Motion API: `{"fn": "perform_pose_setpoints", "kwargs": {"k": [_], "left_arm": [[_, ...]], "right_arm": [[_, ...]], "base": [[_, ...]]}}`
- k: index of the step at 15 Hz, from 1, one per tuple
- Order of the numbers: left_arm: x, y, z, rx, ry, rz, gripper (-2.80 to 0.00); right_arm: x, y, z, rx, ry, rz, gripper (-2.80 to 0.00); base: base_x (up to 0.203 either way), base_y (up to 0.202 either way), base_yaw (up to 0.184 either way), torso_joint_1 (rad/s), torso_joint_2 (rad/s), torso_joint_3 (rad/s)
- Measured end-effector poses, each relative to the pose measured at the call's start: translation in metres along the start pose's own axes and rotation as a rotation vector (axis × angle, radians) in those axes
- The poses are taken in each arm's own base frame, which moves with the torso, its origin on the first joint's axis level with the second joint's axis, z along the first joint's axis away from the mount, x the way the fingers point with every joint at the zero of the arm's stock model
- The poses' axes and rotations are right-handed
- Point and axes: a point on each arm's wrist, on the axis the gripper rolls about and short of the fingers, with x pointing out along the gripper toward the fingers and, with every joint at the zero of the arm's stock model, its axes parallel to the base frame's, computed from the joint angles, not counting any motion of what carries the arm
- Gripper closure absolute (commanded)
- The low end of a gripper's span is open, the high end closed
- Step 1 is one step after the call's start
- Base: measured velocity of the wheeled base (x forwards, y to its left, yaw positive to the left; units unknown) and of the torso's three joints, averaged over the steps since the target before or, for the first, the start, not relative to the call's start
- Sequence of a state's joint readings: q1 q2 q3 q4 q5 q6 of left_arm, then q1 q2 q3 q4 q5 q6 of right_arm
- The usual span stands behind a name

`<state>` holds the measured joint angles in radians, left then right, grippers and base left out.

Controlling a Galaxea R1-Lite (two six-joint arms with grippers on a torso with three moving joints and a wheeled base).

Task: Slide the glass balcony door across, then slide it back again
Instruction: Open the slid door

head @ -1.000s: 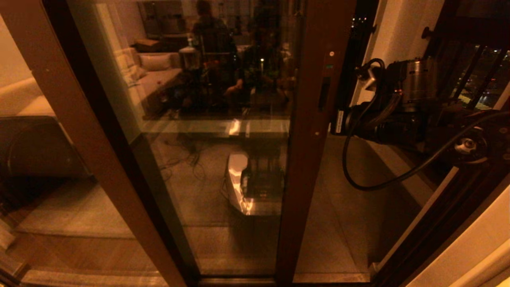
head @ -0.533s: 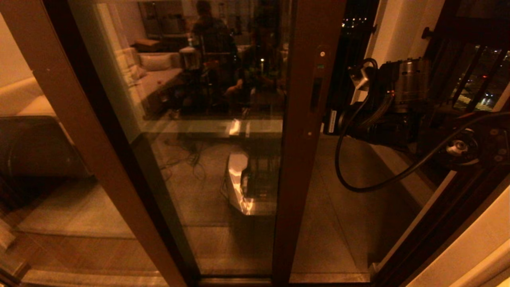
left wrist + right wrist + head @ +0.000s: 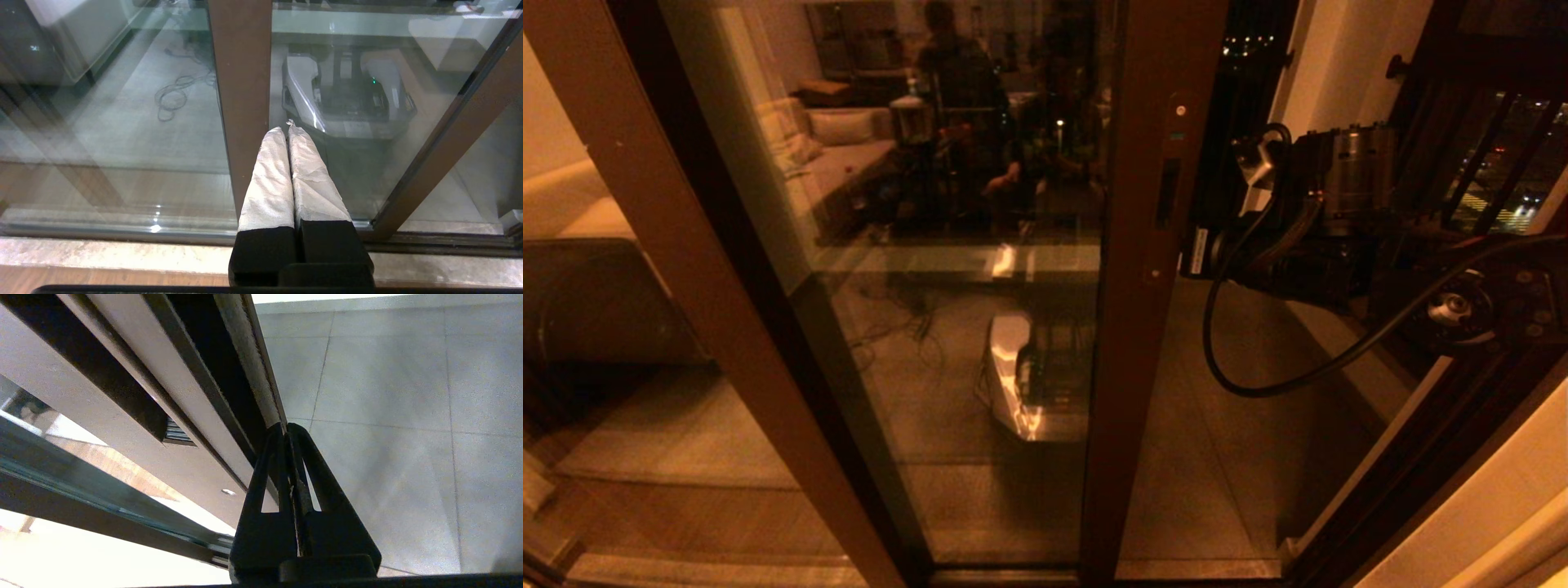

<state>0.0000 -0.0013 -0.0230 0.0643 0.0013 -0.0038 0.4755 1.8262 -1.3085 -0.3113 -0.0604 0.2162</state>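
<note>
Two black fingers of the right gripper (image 3: pixel 287 428) lie pressed together with nothing between them, their tips against the outer edge of the tall brown-framed glass balcony door (image 3: pixel 980 269). In the head view that gripper's wrist sits just to the right of the door's handle upright (image 3: pixel 1143 269), level with the slim dark recessed handle (image 3: pixel 1167 193).

Since a second ago the handle upright has shifted leftward, and the right arm has followed it the same way, so the open gap onto the grey tiled balcony floor (image 3: pixel 1233 457) is wider. Between half a second ago and now the shift is very slight.

Going left to right from the door's far side: a plain brown upright (image 3: pixel 686 269) of the neighbouring pane leans across the left of the head view, then the reflective glass, then the handle upright with its screws and green dot (image 3: pixel 1176 136), then the right gripper's wrist, then the black barred railing (image 3: pixel 1494 155) well beyond it.

The door's long axis runs upright, floor to ceiling, and its handle edge faces the right gripper.

Low down, the left gripper (image 3: pixel 288 130) hangs close before the glass, its white-wrapped fingers (image 3: pixel 269 175) closed against each other and empty, beside a brown upright.
</note>
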Motion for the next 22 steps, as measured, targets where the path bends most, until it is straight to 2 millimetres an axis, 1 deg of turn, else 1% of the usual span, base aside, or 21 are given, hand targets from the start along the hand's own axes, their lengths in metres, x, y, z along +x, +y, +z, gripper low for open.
{"fn": "perform_pose_setpoints", "kwargs": {"k": [3,9,13,15,17,19,21,22], "left_arm": [[0.000,0.000,0.000,0.000,0.000,0.000,0.00],[0.000,0.000,0.000,0.000,0.000,0.000,0.00],[0.000,0.000,0.000,0.000,0.000,0.000,0.00],[0.000,0.000,0.000,0.000,0.000,0.000,0.00],[0.000,0.000,0.000,0.000,0.000,0.000,0.00],[0.000,0.000,0.000,0.000,0.000,0.000,0.00],[0.000,0.000,0.000,0.000,0.000,0.000,0.00],[0.000,0.000,0.000,0.000,0.000,0.000,0.00]], "right_arm": [[0.000,0.008,-0.003,0.000,0.005,0.005,0.00],[-0.001,0.016,-0.006,0.004,0.014,0.031,0.00],[-0.002,0.018,-0.007,0.013,0.020,0.042,0.00],[-0.008,0.017,-0.008,0.013,0.023,0.036,0.00],[-0.025,0.012,-0.006,0.009,0.012,0.005,0.00],[-0.055,0.007,0.002,0.005,-0.013,-0.015,0.00],[-0.098,0.004,0.011,-0.006,-0.020,-0.022,0.00],[-0.122,0.002,0.013,-0.012,-0.018,-0.029,0.00]], "base": [[0.000,0.000,0.000,0.000,0.00,0.000],[0.000,0.000,0.000,0.000,0.00,0.000],[0.000,0.000,0.000,0.000,0.00,0.000],[0.000,0.000,0.000,0.000,0.00,0.000],[0.000,0.000,0.000,0.000,0.00,0.000],[0.000,0.000,0.000,0.000,0.00,0.000],[0.000,0.000,0.000,0.000,0.00,0.000],[0.000,0.000,0.000,0.000,0.00,0.000]]}}
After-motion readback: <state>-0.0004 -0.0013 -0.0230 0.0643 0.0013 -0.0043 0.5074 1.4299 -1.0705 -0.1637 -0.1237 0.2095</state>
